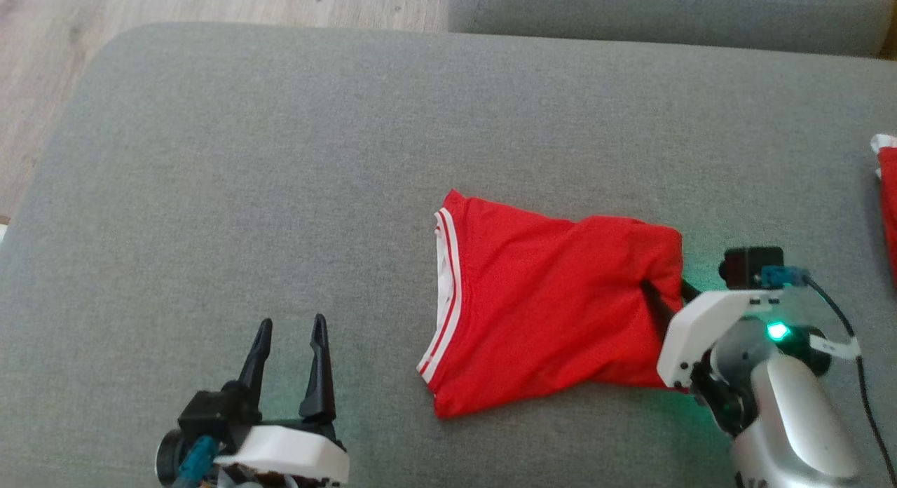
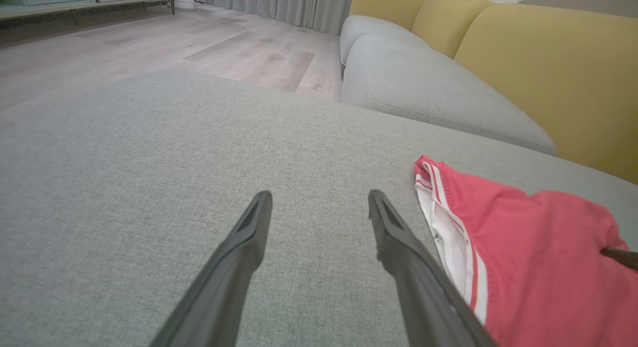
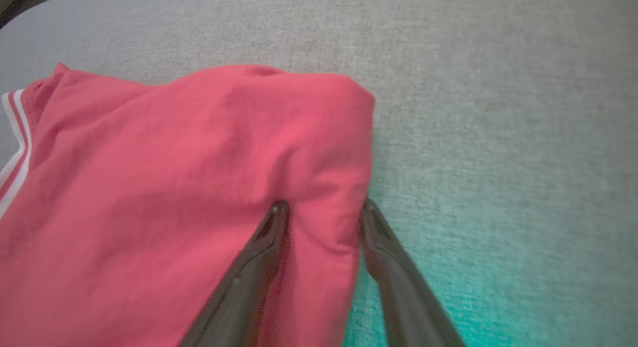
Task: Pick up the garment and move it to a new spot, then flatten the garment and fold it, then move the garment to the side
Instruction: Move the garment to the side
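A red garment (image 1: 546,313) with a white-striped band on its left edge lies loosely folded on the grey sofa cushion (image 1: 280,158). My right gripper (image 1: 673,295) is at the garment's right edge. In the right wrist view the right gripper (image 3: 324,205) is open, straddling a raised fold of the garment (image 3: 174,187): one finger rests on the cloth and the other sits just outside its edge. My left gripper (image 1: 292,323) is open and holds nothing, low on the cushion to the left of the garment. The left wrist view shows the left gripper (image 2: 320,197) over bare cushion with the garment (image 2: 538,257) to its right.
A second red and white cloth (image 1: 886,193) lies at the cushion's far right edge. Another grey cushion (image 1: 666,11) lies beyond, with yellow backrests (image 2: 548,63) behind it. Wooden floor (image 1: 140,11) shows past the cushion's rounded left corner.
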### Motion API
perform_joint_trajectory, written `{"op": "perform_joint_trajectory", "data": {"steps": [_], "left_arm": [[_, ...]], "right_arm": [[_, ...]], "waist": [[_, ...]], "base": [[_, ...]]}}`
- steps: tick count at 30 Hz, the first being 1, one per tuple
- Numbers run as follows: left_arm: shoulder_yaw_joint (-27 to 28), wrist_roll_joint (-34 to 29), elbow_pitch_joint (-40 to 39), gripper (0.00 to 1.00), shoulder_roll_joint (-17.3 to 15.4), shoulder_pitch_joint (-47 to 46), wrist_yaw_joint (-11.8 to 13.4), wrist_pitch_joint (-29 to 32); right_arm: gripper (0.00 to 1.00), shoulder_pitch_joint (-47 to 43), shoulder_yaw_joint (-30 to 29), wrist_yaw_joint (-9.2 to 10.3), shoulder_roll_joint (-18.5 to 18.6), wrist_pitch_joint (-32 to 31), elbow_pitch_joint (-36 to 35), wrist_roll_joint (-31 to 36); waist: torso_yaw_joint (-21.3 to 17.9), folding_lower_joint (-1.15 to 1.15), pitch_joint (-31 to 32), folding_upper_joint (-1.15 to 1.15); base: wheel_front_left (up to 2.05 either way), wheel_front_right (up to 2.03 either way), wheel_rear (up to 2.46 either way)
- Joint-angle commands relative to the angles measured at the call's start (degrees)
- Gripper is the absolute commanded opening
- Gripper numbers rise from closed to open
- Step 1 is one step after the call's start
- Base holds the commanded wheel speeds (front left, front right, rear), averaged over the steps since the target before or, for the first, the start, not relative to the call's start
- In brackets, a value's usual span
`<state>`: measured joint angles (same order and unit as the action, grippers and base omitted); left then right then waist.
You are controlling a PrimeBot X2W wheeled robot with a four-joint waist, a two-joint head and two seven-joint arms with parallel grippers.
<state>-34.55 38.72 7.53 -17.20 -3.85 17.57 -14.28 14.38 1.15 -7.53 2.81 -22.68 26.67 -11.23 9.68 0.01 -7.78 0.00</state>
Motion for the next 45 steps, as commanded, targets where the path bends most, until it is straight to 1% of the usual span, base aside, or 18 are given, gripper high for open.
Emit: {"op": "perform_joint_trajectory", "data": {"steps": [1,2,7,10,14,21,26,29,33,38,45], "left_arm": [[2.7,-0.5,-1.1,1.0,-0.2,-2.6,-0.2,-0.6],[2.8,-0.7,-1.1,1.0,0.0,-2.7,-0.3,-0.7],[3.2,-1.6,-0.8,1.0,0.4,-3.7,-1.2,-0.7],[3.3,-2.4,-1.1,1.0,0.6,-4.4,-1.4,-0.7],[3.7,-3.3,-1.6,1.0,0.3,-5.4,-1.6,-0.7],[3.7,-4.5,-2.4,1.0,-0.9,-7.6,-1.8,-0.2],[3.5,-5.4,-3.4,1.0,-2.2,-8.8,-1.5,1.0],[3.1,-5.9,-3.9,1.0,-2.9,-9.5,-1.4,1.9],[2.3,-6.5,-4.4,1.0,-3.3,-10.3,-1.5,3.1],[1.8,-6.6,-4.4,1.0,-3.1,-10.7,-1.5,3.6],[1.7,-6.1,-3.9,1.0,-2.7,-10.0,-1.4,3.1]], "right_arm": [[0.18,1.9,1.8,0.04,0.1,0.4,-0.9,-0.3],[0.0,2.4,2.0,0.04,0.1,0.8,-0.5,-0.4],[0.0,5.4,1.5,0.04,0.1,4.1,-0.8,0.3],[0.0,7.2,0.2,0.04,0.1,5.5,-1.8,1.6],[0.0,8.7,-1.5,0.04,0.6,5.9,-4.2,3.4],[0.0,9.5,-3.1,0.04,2.7,6.1,-9.2,2.9],[0.0,10.3,-2.5,0.04,2.6,6.5,-11.1,1.9],[0.0,10.9,-1.9,0.04,2.2,7.2,-11.4,1.3],[0.0,11.2,-1.7,0.04,1.7,8.1,-11.3,0.9],[0.0,11.4,-0.8,0.04,1.4,8.7,-11.6,0.7],[0.0,16.2,1.1,0.04,2.5,7.0,-12.4,1.7]], "waist": [[-0.1,-0.01,-0.4,0.0],[-0.2,-0.01,-0.7,0.0],[-2.3,-0.01,-2.2,0.0],[-4.9,-0.01,-3.1,0.0],[-9.8,-0.01,-4.7,0.0],[-20.0,-0.01,-8.0,0.0],[-26.4,-0.01,-10.0,0.0],[-29.0,-0.01,-10.7,0.0],[-30.7,-0.01,-11.0,0.0],[-30.6,-0.01,-10.6,0.0],[-27.7,-0.01,-9.4,0.0]], "base": [[0.0,0.0,0.0],[0.0,0.0,0.0],[0.0,0.0,0.0],[0.0,0.0,0.0],[0.0,0.0,0.0],[0.0,0.0,0.0],[0.0,0.0,0.0],[0.0,0.0,0.0],[0.0,0.0,0.0],[0.0,0.0,0.0],[0.0,0.0,0.0]]}}
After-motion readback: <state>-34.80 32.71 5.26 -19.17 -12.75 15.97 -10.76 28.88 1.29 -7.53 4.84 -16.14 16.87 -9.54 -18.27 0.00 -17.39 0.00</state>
